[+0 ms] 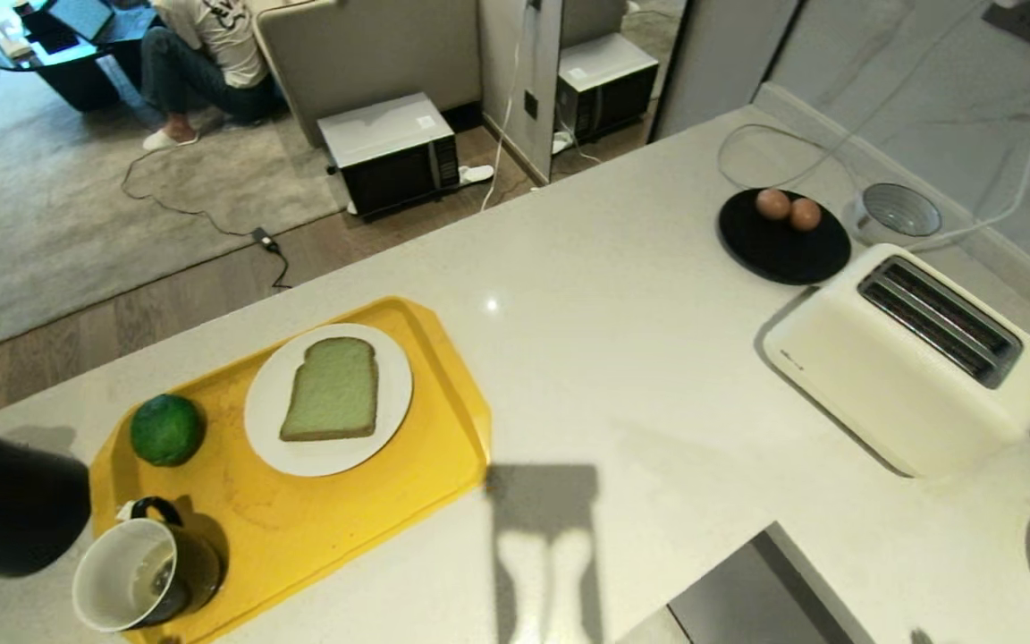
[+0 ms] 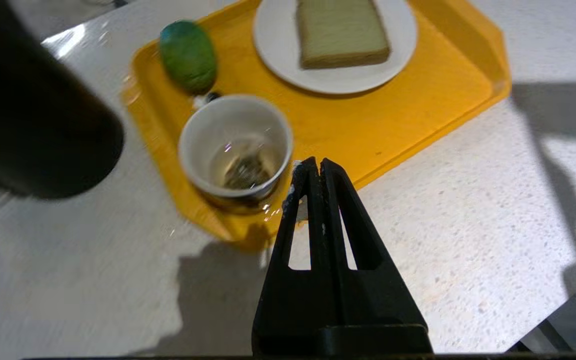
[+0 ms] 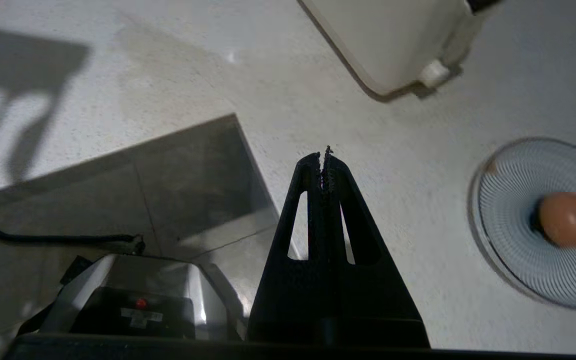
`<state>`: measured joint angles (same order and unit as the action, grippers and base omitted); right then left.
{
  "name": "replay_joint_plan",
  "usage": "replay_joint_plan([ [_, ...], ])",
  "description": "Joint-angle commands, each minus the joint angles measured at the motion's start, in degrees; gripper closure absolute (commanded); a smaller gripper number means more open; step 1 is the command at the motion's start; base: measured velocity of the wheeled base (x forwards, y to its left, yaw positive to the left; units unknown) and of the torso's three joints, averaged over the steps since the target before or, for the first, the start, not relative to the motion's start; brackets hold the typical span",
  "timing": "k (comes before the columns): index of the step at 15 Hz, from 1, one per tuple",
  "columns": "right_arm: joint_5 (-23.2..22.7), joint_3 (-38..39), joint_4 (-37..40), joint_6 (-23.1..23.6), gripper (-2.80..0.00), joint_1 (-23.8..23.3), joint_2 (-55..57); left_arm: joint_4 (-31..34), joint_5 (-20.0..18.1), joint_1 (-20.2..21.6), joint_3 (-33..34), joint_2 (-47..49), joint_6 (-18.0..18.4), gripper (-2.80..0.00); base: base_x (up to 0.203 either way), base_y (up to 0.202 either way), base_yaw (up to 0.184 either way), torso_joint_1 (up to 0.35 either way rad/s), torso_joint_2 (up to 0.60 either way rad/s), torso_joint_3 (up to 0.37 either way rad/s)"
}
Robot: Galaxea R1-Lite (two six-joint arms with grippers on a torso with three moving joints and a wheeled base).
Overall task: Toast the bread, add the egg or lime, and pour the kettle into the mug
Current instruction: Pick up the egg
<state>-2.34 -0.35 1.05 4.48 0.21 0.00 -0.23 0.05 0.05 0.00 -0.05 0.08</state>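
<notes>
A pale green bread slice [image 1: 333,390] lies on a white plate [image 1: 265,438] on the yellow tray [image 1: 426,429]. Beside it on the tray sit the dark green lime [image 1: 166,429] and the mug [image 1: 135,572], which holds a little liquid and a tea bag. The black kettle [image 1: 5,505] stands left of the tray. Two brown eggs [image 1: 789,209] rest on a black plate [image 1: 779,250] behind the white toaster [image 1: 913,358]. Another egg [image 3: 566,219] lies on a striped plate [image 3: 518,240]. My left gripper [image 2: 316,162] hangs shut and empty just short of the mug [image 2: 235,150]. My right gripper [image 3: 322,159] is shut and empty over the counter's front edge.
A patterned grey bowl [image 1: 901,211] and white cables sit at the counter's back right. The counter has a cut-out at the front [image 1: 730,590]. Beyond it on the floor stands a microwave [image 1: 390,152], and a person [image 1: 202,54] sits on the rug.
</notes>
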Motion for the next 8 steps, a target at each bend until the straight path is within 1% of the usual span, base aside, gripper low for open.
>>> replay_joint_plan([
  [1, -0.03, 0.0, 0.01, 0.08, 0.0, 0.06, 0.09, -0.03, 0.04, 0.04, 0.0, -0.04, 0.0, 0.0, 0.002, 0.007, -0.174, 0.012, 0.0, 0.002],
  [8, -0.03, 0.0, 0.01, 0.0, 0.0, 0.06, 0.09, -0.03, 0.04, 0.04, 0.0, -0.04, 0.0, 0.0, 0.002, 0.007, -0.169, 0.001, 0.0, 0.001],
])
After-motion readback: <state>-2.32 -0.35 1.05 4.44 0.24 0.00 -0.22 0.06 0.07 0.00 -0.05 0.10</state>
